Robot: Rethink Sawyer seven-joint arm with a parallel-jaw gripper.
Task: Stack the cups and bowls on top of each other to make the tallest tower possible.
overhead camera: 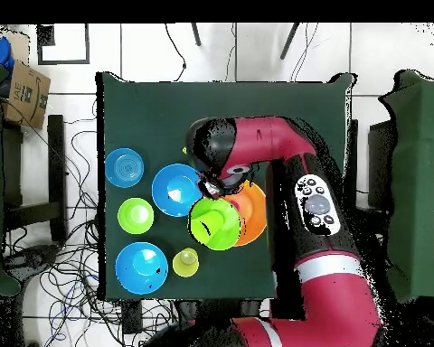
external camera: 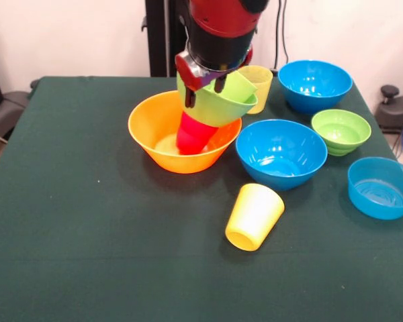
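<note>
The large orange bowl (external camera: 154, 127) stands on the table with the red cup (external camera: 193, 134) leaning right way up inside it. My gripper (external camera: 205, 88) is open at the rim of the large lime green bowl (external camera: 218, 107), which is tilted over the red cup. I cannot tell whether the bowl touches the cup. In the overhead view the lime green bowl (overhead camera: 213, 223) covers part of the orange bowl (overhead camera: 254, 217), with the gripper (overhead camera: 209, 188) at its rim. The bright yellow cup (external camera: 254, 216) lies on its side in front. The lime green cup is inside the tilted bowl.
The paler yellow cup (external camera: 260, 82) stands upright just behind the tilted bowl. One medium blue bowl (external camera: 281, 153) is beside the orange bowl and another (external camera: 314, 84) is behind it. The small green bowl (external camera: 341, 131) and the shallow blue bowl (external camera: 381, 188) sit to the right.
</note>
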